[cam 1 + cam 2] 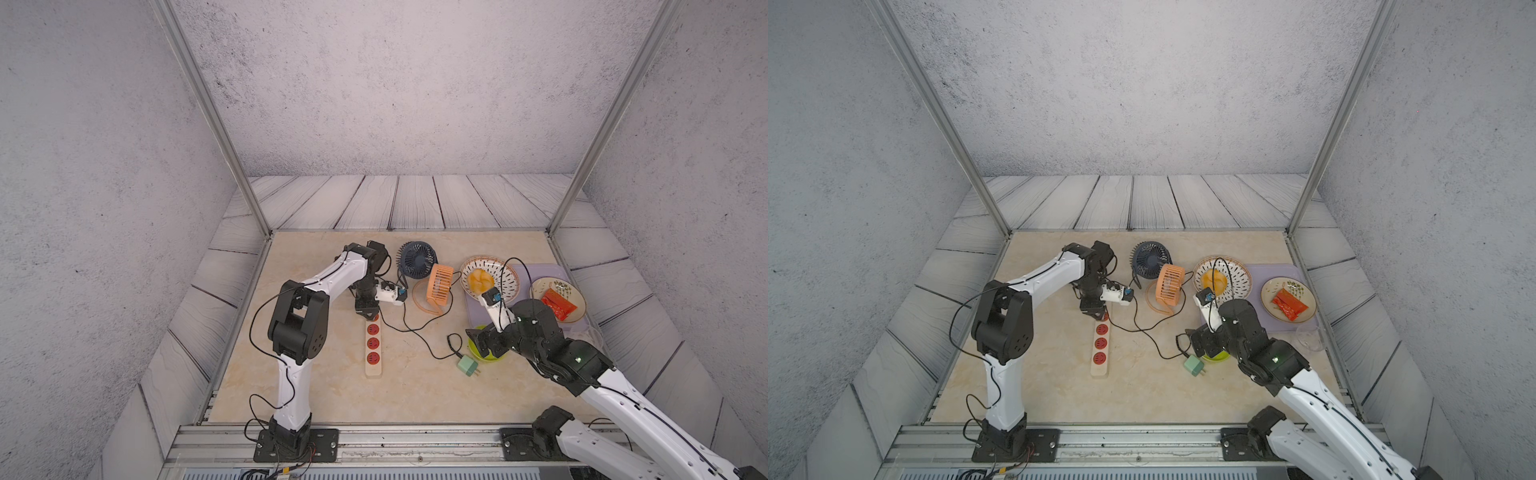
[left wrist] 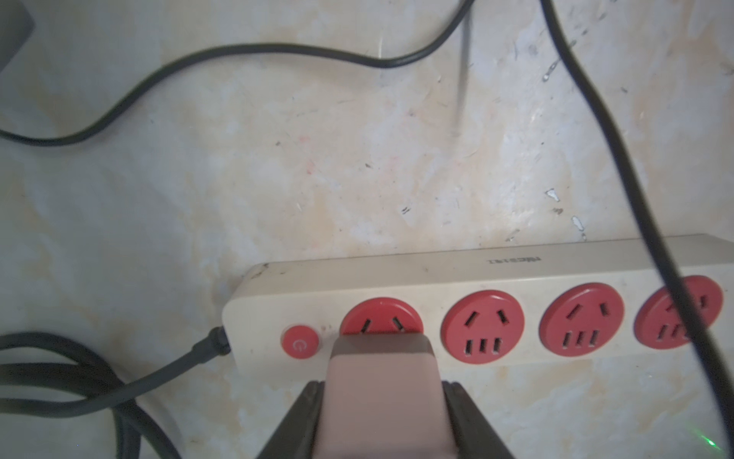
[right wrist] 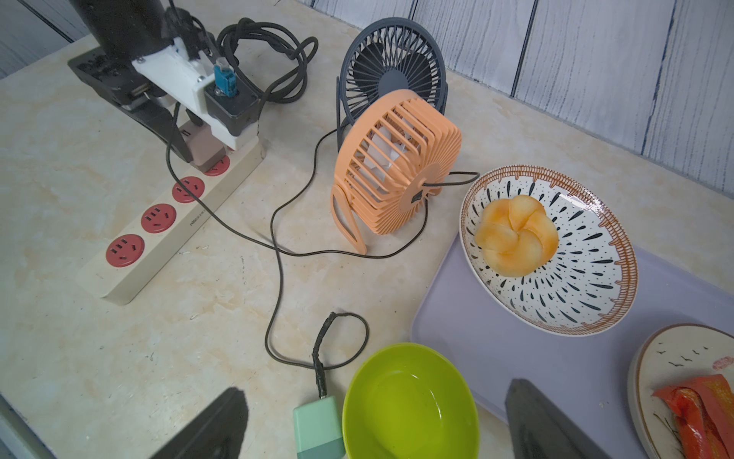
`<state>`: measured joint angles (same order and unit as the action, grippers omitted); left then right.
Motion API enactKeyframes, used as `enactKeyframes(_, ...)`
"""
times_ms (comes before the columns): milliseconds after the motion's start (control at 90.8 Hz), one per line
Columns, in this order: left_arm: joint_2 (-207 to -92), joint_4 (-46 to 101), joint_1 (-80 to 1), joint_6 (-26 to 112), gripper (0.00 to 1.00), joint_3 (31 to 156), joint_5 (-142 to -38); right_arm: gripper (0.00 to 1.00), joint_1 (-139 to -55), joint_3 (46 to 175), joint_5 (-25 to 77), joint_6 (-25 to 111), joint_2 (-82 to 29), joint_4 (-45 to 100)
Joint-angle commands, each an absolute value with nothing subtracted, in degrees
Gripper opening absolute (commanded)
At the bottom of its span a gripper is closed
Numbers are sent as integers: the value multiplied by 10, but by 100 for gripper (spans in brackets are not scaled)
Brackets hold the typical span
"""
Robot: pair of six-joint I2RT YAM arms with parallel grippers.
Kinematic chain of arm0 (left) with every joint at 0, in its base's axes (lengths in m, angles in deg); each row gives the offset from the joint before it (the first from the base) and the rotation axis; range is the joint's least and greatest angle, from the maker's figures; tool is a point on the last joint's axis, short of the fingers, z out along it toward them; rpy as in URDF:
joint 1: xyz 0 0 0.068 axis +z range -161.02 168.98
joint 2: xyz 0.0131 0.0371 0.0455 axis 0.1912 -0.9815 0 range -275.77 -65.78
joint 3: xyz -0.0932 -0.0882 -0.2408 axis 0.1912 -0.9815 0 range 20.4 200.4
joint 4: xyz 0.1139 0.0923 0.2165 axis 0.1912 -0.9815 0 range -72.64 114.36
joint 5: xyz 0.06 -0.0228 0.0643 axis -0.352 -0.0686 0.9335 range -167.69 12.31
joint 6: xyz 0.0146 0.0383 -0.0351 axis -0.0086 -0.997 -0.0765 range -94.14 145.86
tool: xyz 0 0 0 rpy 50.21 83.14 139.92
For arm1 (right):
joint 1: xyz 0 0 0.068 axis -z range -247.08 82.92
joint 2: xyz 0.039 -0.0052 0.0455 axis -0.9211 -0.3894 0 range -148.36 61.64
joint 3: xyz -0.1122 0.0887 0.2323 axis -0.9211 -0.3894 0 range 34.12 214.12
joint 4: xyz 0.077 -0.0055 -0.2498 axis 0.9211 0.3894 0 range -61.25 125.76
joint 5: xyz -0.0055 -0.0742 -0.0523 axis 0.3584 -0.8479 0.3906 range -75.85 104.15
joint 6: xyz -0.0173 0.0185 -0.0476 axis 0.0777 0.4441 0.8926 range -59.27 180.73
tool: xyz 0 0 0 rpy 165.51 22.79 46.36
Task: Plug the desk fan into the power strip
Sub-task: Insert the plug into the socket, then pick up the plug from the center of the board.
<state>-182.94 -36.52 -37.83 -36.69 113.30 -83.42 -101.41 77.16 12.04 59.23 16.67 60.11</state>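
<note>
Currently: pinkish plug (image 2: pixel 379 369), clamped in left hand (image 1: pixel 368 312), sits over end socket (image 2: pixel 381 314) beside button (image 2: pixel 300 343) of power strip (image 2: pixel 437 270) lying on table (image 2: pixel 357 159); right hand (image 3: pixel 377 401) wide, empty; advised: hold plug square, press straight down.

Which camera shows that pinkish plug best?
The left wrist view: the pinkish plug fills the foreground, at the end socket. The right wrist view shows it small; in both top views the left arm mostly hides it.
</note>
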Motion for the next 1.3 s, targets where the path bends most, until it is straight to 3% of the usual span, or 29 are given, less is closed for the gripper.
enactKeyframes(0, -1889, -340, -376, -365, 0, 1062, -773, 96, -1012, 767, 115, 586, 175, 607)
enactKeyframes(506, -1888, -341, -360, -372, 0, 1077, -787, 96, -1012, 777, 118, 580, 178, 613)
enactKeyframes(727, -1856, -357, -362, -362, 44, 1103, -794, 96, -1012, 781, 116, 580, 194, 625)
enactKeyframes(980, -1793, -397, -366, -358, 68, 1145, -804, 95, -1012, 761, 128, 543, 240, 629)
enactKeyframes(1101, -1760, -404, -367, -358, 90, 1144, -807, 94, -1012, 755, 145, 523, 256, 646)
enactKeyframes(1200, -1735, -412, -367, -353, 99, 1141, -815, 93, -1012, 753, 163, 500, 262, 665)
enactKeyframes(1288, -1706, -414, -367, -347, 100, 1130, -822, 92, -1013, 746, 176, 470, 270, 677)
